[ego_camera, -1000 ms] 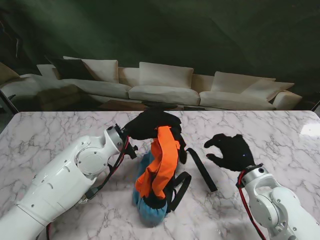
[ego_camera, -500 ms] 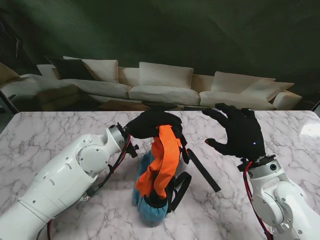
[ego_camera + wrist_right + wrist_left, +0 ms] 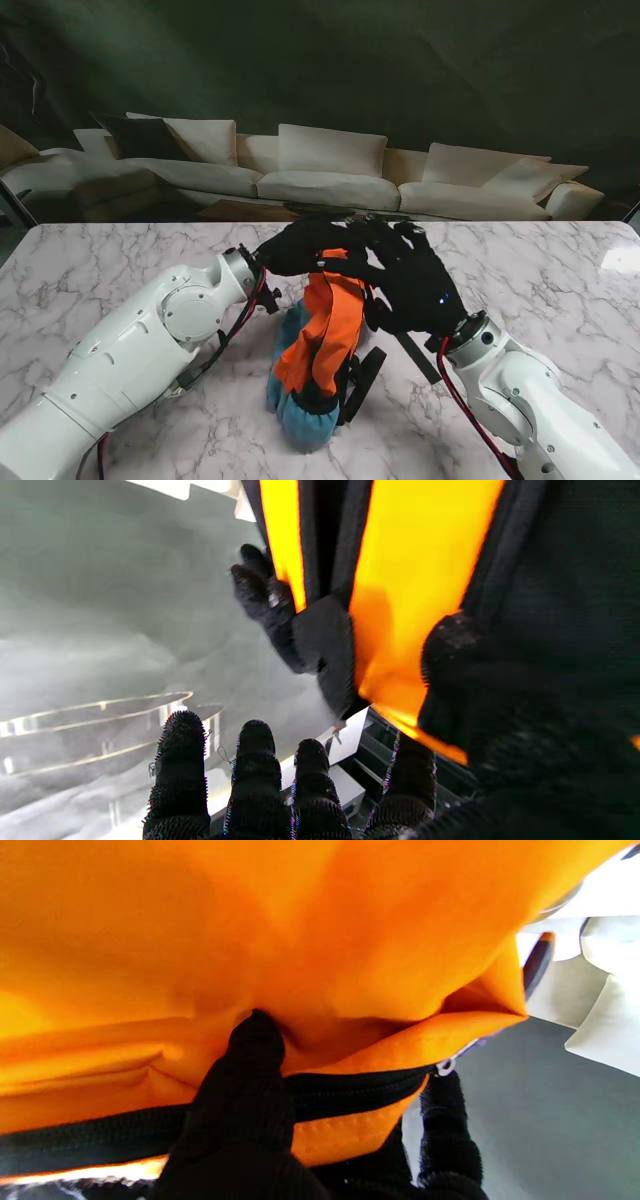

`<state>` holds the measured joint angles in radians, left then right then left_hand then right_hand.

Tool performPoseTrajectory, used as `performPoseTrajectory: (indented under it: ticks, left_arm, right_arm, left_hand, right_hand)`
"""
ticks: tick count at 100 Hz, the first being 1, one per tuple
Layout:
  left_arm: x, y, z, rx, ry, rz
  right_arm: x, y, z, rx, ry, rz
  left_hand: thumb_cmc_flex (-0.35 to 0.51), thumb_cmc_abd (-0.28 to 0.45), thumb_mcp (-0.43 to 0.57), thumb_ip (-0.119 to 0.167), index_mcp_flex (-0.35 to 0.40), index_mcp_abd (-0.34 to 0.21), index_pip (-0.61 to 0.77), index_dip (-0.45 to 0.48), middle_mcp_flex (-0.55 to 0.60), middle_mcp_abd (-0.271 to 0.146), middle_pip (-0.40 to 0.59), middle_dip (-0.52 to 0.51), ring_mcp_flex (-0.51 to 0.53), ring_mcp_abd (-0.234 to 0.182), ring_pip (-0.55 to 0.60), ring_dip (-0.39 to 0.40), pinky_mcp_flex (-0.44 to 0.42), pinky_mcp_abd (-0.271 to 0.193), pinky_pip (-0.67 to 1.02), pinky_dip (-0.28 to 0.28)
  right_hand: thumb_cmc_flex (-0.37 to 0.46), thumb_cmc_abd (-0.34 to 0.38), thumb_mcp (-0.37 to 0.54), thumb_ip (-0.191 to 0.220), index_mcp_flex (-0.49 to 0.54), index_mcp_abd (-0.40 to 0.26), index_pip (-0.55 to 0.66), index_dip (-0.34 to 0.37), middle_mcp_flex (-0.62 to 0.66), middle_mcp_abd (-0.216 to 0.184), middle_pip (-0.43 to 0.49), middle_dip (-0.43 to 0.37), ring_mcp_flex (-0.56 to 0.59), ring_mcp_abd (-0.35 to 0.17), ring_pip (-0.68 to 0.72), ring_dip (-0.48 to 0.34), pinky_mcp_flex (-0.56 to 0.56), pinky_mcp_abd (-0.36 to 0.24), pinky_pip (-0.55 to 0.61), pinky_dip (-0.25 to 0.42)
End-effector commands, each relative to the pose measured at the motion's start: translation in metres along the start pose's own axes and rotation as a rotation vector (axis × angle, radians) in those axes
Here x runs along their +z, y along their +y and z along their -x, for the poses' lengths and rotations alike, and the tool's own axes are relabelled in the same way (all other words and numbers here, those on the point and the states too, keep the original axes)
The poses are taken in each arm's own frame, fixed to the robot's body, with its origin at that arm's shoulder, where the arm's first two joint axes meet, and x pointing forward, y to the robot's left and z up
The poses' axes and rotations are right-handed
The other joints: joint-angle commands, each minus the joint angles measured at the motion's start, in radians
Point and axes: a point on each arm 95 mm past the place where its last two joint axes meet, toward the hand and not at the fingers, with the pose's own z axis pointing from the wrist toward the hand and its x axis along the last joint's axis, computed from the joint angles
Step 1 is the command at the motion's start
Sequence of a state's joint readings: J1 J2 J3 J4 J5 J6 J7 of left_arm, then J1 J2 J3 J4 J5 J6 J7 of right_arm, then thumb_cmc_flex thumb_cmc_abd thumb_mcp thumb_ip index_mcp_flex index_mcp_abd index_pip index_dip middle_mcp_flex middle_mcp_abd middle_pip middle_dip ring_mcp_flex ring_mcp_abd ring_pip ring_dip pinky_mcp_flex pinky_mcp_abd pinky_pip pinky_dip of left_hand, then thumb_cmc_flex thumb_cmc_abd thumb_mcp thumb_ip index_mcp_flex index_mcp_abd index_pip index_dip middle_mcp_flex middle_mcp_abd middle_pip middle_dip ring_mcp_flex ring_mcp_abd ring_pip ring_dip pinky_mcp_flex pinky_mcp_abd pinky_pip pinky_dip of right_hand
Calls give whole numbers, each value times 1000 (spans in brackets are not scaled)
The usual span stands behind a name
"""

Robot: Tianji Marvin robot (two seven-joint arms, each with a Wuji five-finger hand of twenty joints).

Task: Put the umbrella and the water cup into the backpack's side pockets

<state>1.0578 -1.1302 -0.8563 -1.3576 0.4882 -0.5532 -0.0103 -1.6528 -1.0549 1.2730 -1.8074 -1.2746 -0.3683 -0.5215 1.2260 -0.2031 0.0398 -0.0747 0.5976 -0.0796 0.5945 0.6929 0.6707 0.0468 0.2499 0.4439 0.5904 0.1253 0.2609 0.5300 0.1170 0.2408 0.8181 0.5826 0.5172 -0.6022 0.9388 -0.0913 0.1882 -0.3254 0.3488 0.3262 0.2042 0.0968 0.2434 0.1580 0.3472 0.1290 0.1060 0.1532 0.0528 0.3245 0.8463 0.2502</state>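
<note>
From the stand, my left hand [image 3: 300, 247] grips the top of the backpack [image 3: 320, 345] and holds it upright on the marble worktop [image 3: 120, 260]. My right hand [image 3: 405, 285] is at the backpack's upper right side, fingers spread, touching or nearly touching the orange fabric; I cannot tell whether it grips anything. A black strap [image 3: 415, 355] trails on the worktop beside it. Neither umbrella nor water cup shows anywhere.

Along my left wrist, a fingertip [image 3: 255, 1040] presses into an orange fold just past the black zipper [image 3: 350, 1090], clenched on the cloth.

Along my right wrist, four fingers [image 3: 255, 760] stand apart and hold nothing, while the thumb side lies against the orange panel [image 3: 410, 580].

The risk, I judge: the fabric is limp, so a sideways push from my right hand could fold or topple the backpack, or pull it from my left pinch.
</note>
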Motion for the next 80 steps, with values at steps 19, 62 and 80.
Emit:
performPoseTrajectory:
  ticks: [19, 62, 80]
  left_arm:
    - [1, 8, 7, -17, -35, 44]
    - [-7, -3, 12, 15, -91, 66]
    - [-22, -25, 14, 87, -134, 31]
  right_arm:
    - [13, -15, -9, 59, 104, -26]
    - [9, -32, -11, 125, 140, -8]
    - [8, -19, -8, 125, 117, 60]
  left_hand:
    - [65, 163, 127, 52, 100, -37, 169, 56, -9, 3, 6, 6, 5, 0, 6, -1, -14, 17, -24, 15]
    - [-405, 92, -67, 55, -210, 81, -428, -259, -222, 83, -93, -123, -112, 45, -31, -16, -51, 37, -77, 17]
    - [-404, 53, -54, 62, -216, 100, -460, -273, -229, 89, -106, -129, -118, 56, -28, -15, -45, 81, -87, 19]
  right_hand:
    - [139, 145, 141, 4, 117, -132, 170, 64, -34, 3, -24, -8, -48, -9, -35, -51, -37, -5, -39, -97]
    - [-137, 96, -179, -140, 647, -279, 738, -18, 130, -153, 289, 127, 52, -72, 28, -17, -40, 2, -49, -152]
    - [-201, 154, -208, -93, 865, -133, 725, 45, 357, -230, 373, 189, 184, -124, 165, 91, -14, 6, -26, -131]
